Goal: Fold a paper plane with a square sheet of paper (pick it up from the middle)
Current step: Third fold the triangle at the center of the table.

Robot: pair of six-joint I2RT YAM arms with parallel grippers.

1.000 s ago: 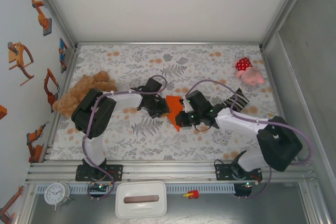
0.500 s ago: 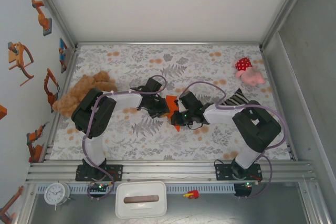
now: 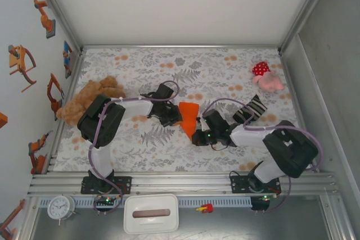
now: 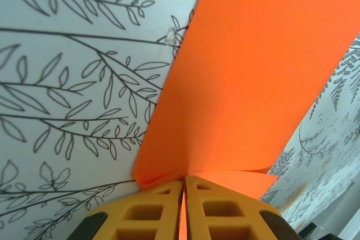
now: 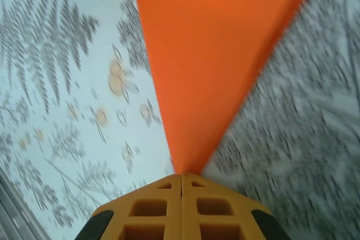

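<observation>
Right wrist: hand [image 5: 181, 181] hides the paper [image 5: 225, 54] tip.

Orange folded sheet of paper [image 4: 253, 82]: thin paper, matt, smooth, crisply creased.
Floral-print table cover [image 3: 225, 77]: smooth and flat; cloth or vinyl cannot be told.
Brown teddy bear [image 3: 84, 98]: shaggy plush cloth.
Red-and-pink polka-dot plush toy [image 3: 264, 77]: soft cloth.
Left gripper [image 4: 184, 186] fingers [image 4: 149, 214]: yellow-orange moulded plastic, matt, pocketed.
Silver frame rails [image 3: 180, 181]: ribbed bare metal, dull sheen.
</observation>
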